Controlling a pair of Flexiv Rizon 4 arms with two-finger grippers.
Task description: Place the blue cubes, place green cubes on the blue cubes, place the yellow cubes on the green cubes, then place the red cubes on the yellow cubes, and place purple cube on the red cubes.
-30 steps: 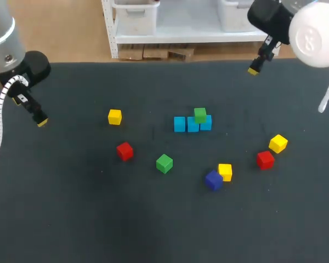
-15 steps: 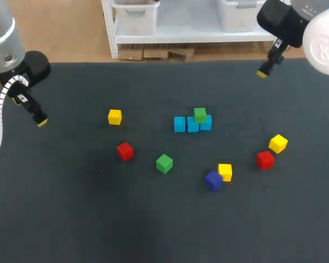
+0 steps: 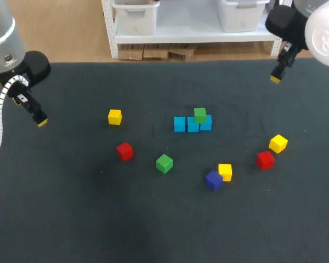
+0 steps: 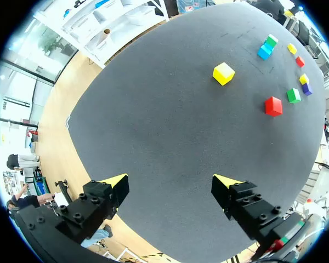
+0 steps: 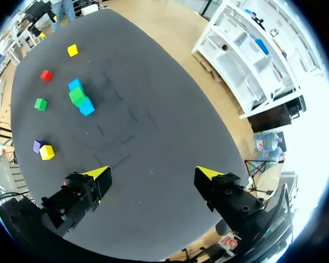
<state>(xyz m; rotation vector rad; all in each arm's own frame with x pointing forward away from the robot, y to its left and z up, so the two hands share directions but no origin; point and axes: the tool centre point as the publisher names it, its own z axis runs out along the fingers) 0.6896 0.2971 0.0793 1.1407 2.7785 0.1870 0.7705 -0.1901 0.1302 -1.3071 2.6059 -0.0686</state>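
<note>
1. Three small blue cubes [image 3: 192, 125] sit close together in a row near the middle of the dark table [image 3: 71, 219]. The base layer looks finished.
2. One green cube [image 3: 200, 115] rests on top of that row, over its middle and right cubes, so the green layer appears only begun.
3. The second green cube [image 3: 164, 163] lies loose in front of the row and is not yet stacked.
4. The three yellow cubes [image 3: 114, 116], two red cubes [image 3: 124, 150] and the dark purple cube [image 3: 213, 179] lie scattered. The purple one is just beside a yellow one.
5. All are plain, solid-coloured blocks of similar size.
6. The left gripper [image 4: 171, 181] hangs over the table's left side, and the right gripper [image 5: 152, 173] over its far right corner. Both have their fingers spread wide and hold nothing.
</note>
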